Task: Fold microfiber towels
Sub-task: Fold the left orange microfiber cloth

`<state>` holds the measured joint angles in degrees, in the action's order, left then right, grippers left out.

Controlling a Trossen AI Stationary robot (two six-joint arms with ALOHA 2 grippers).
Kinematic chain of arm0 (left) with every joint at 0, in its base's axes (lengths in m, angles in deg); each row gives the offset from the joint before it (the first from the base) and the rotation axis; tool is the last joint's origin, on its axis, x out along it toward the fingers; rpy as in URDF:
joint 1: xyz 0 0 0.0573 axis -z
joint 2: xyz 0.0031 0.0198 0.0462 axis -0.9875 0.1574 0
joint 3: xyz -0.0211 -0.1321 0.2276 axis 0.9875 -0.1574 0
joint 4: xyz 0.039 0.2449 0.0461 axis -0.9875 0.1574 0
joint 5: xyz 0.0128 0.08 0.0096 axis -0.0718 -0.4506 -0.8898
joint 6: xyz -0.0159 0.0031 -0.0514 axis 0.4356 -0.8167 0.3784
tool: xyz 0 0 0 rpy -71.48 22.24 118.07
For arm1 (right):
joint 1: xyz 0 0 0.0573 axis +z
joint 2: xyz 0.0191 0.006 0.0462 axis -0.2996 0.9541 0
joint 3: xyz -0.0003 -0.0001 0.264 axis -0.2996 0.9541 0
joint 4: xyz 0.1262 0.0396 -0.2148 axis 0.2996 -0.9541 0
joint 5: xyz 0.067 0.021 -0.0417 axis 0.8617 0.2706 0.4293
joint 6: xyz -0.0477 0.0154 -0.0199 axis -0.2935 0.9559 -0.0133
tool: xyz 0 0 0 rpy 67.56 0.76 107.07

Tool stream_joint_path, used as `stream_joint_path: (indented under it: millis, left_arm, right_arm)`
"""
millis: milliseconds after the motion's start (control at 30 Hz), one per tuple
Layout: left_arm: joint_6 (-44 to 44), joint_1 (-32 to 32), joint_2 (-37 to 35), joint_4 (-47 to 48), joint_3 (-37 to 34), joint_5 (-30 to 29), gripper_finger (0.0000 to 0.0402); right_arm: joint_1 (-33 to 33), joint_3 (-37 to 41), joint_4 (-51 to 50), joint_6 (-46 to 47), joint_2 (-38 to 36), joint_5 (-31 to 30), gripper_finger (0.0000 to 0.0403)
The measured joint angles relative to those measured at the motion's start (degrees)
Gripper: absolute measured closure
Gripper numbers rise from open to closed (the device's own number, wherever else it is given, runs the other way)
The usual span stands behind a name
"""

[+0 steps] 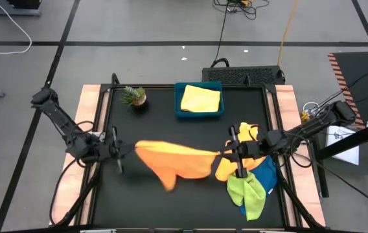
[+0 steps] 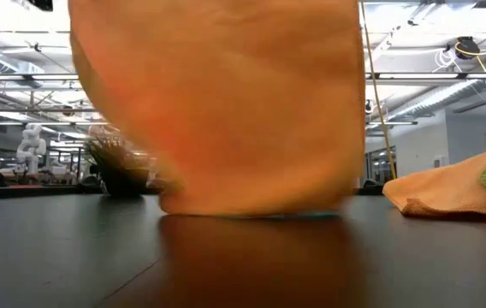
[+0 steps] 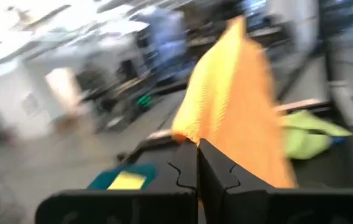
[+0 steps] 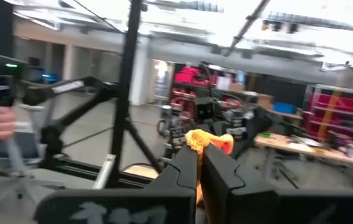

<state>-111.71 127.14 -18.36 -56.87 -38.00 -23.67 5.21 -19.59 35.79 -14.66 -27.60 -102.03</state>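
Observation:
An orange towel point(image 1: 174, 158) is stretched between my two grippers above the table's middle; in the low view point(image 2: 217, 103) it hangs down as a wide sheet. My left gripper point(image 1: 134, 150) is shut on its left corner, my right gripper point(image 1: 226, 153) on its right corner. A second orange towel point(image 1: 236, 167), a lime green towel point(image 1: 247, 193) and a blue towel point(image 1: 268, 178) lie heaped at the right. A folded yellow towel point(image 1: 201, 98) lies in the blue tray point(image 1: 179, 103). My left gripper pinches a corner of the orange towel point(image 3: 192, 138) between its two shut fingers, coming level from the table's left. The towel spreads away from the fingers, lifted. My right gripper pinches a bunched corner of the orange towel point(image 4: 198, 142) at the tips of its shut fingers, coming level from the table's right. The cloth hangs below the fingers, with its lower edge point(image 2: 251, 210) at or just above the table.
A small potted plant point(image 1: 134, 96) stands at the far left of the black table. The blue tray stands at the far middle. The towel heap fills the near right. Bare table lies at the near left point(image 1: 126, 200).

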Motion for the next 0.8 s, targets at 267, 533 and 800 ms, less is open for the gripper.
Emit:
stream_joint_path:
  millis: [267,533,800]
  left_arm:
    - [2.03,1.87,0.07,-4.55,-0.02,6.04,0.0401]
    - [5.97,4.78,0.04,-15.67,-0.02,12.08,0.0401]
    - [6.88,4.84,0.04,-15.48,-0.02,-6.95,0.0397]
  right_arm:
    - [-0.01,0.0,1.13,2.37,0.0,-0.22,0.0403]
    - [-0.27,-0.02,4.7,10.28,-0.17,3.49,0.0403]
    - [-5.65,-0.07,-1.23,16.26,-1.86,-2.85,0.0403]
